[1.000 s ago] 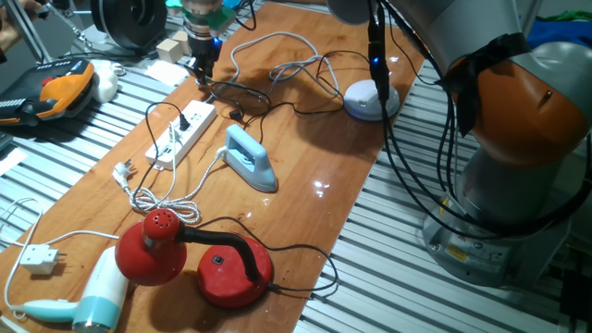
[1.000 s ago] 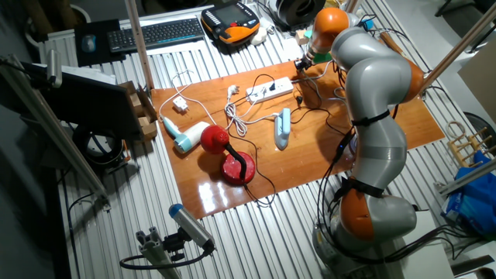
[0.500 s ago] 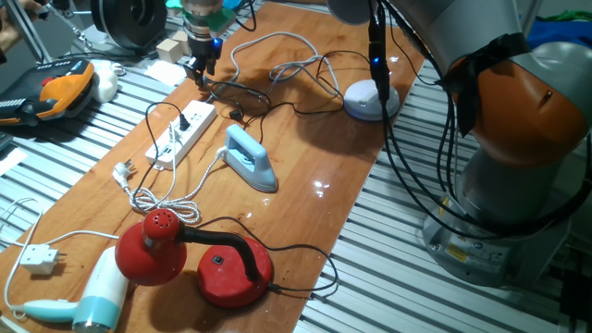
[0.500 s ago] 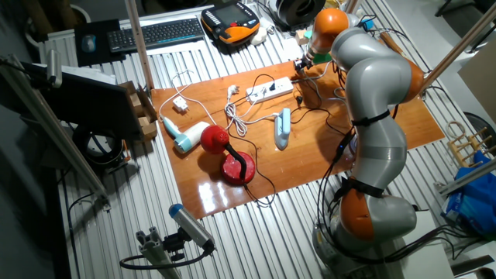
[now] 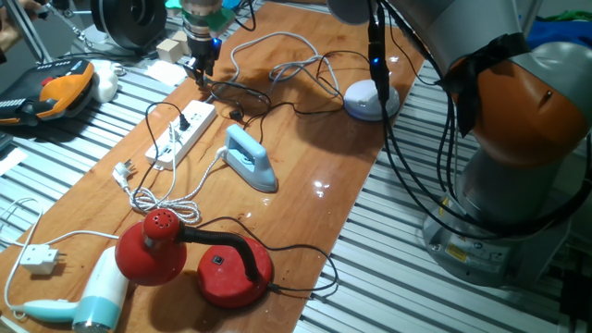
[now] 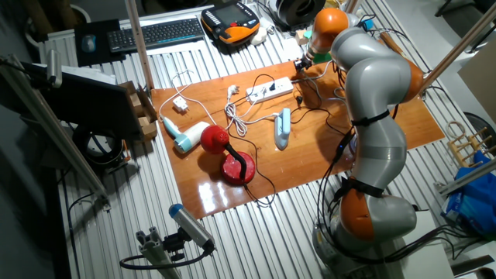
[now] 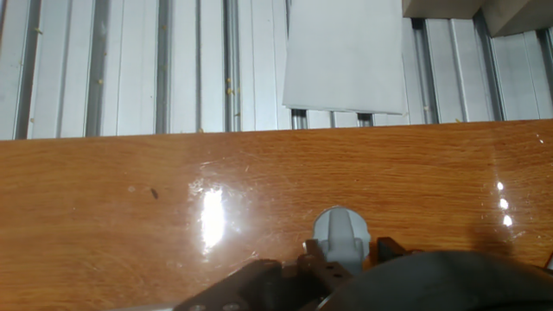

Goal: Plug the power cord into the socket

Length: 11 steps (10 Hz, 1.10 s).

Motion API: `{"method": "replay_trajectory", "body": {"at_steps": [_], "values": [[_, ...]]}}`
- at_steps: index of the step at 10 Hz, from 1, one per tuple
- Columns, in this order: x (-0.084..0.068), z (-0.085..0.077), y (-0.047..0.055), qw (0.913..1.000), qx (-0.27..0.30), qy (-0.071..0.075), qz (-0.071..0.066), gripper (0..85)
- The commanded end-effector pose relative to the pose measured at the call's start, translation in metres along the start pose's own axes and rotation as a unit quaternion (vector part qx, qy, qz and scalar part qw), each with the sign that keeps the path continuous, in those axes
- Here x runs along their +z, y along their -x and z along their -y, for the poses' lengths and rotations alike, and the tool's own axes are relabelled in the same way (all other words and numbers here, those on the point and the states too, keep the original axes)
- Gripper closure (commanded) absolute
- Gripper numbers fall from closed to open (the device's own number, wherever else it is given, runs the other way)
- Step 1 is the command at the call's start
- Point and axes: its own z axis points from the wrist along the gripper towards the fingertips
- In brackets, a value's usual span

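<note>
The socket [image 5: 180, 134] is a long white power strip lying on the wooden table, also seen in the other fixed view [image 6: 270, 90]. My gripper [image 5: 201, 74] hangs just past its far end, near the table's back edge [image 6: 301, 65]. The power cord [image 5: 242, 94], a thin black cable, loops away from right under the fingers across the table. In the hand view the gripper [image 7: 341, 246] is about half open: a grey plug [image 7: 341, 233] shows with black parts on both sides, just above the wood.
A blue iron [image 5: 250, 159] lies beside the strip, its braided cord ending in a white plug [image 5: 123, 171]. A red lamp [image 5: 222, 268] and a hair dryer [image 5: 92, 296] are at the near end. A white dome [image 5: 370, 100] sits to the right. A white sheet [image 7: 346, 52] lies beyond the table edge.
The gripper has not shifted. Nothing else on the table has moved.
</note>
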Motion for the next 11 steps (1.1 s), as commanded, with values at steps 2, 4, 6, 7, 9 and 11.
{"method": "replay_trajectory", "body": {"at_steps": [2, 4, 6, 7, 9, 11], "values": [[-0.0004, 0.0, 0.0007, 1.0, -0.001, -0.001, 0.002, 51.0], [-0.0001, 0.0002, 0.0016, 1.0, -0.005, -0.004, 0.004, 51.0], [0.0009, 0.0, 0.0016, 1.0, -0.005, -0.002, 0.006, 51.0], [0.0008, 0.0003, 0.0017, 1.0, -0.005, -0.003, 0.006, 51.0], [0.0015, 0.0005, 0.0019, 1.0, -0.006, -0.003, 0.007, 51.0], [0.0038, -0.0001, 0.0014, 1.0, -0.005, -0.002, 0.008, 51.0]]}}
